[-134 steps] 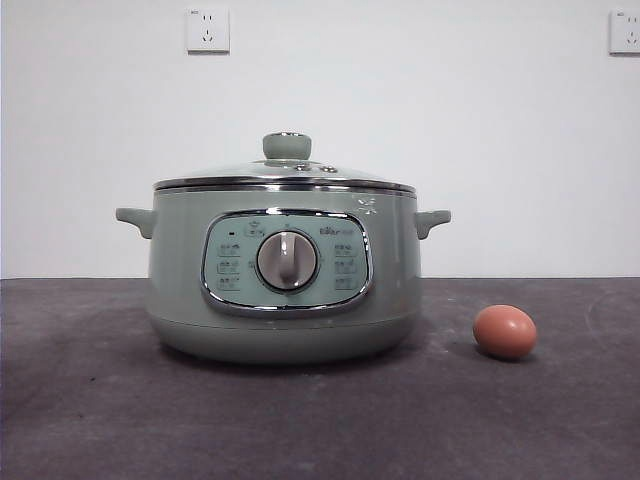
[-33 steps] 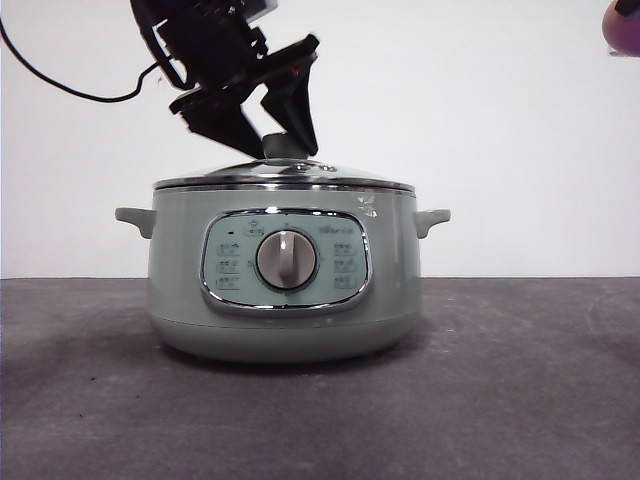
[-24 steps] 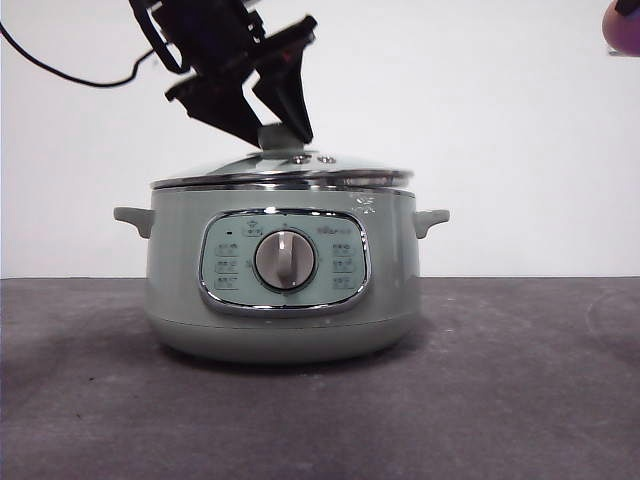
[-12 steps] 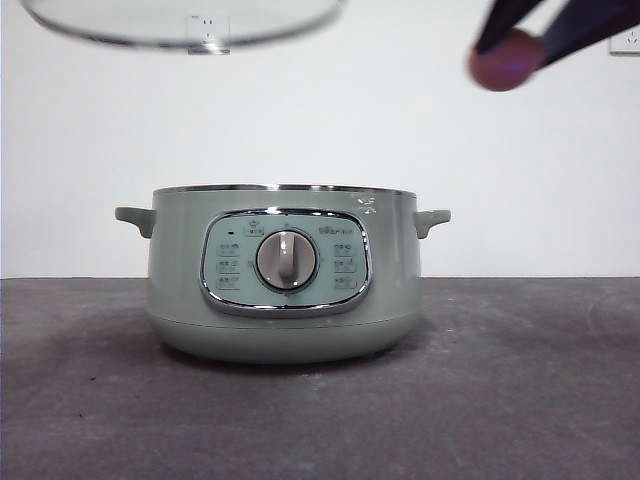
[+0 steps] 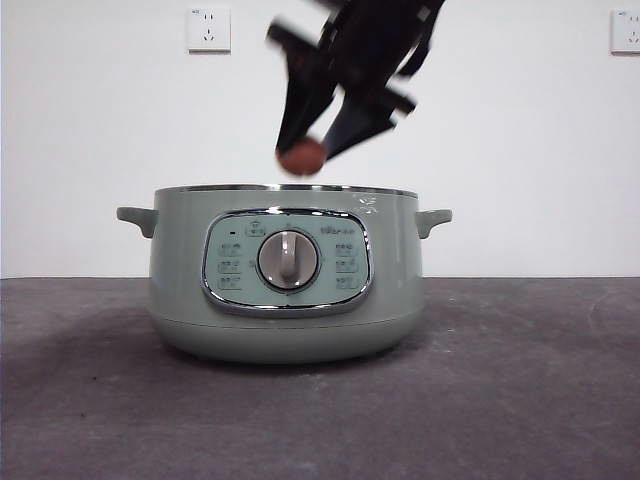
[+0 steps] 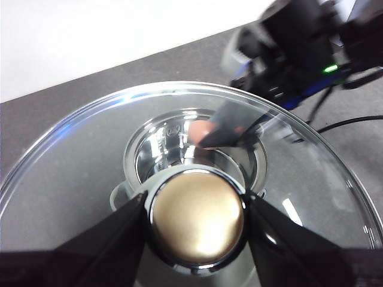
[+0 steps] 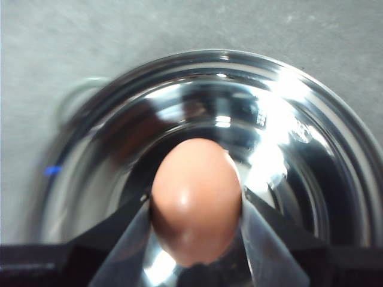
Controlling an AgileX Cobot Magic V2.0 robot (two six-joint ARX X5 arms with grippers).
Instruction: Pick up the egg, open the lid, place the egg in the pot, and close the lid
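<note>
Since half a second ago, the right gripper [image 5: 305, 152] has swung in from the front view's 2 o'clock corner to hang just above the pot [image 5: 285, 275], a little past the rim at 12 o'clock, and the lid [image 6: 90, 173] has risen out of the front view entirely. Its two jaws are clamped on the egg [image 7: 195, 200], one on each side, with the shiny steel bowl of the open pot directly beneath. From the front, the egg [image 5: 301, 157] sits apart from the rim, not touching it. Meanwhile the left gripper [image 6: 196, 221] holds the lid aloft over the pot, jaws pressed against both sides of its knob [image 6: 196, 216]. Through the glass, the pot's bowl and the egg show below.
</note>
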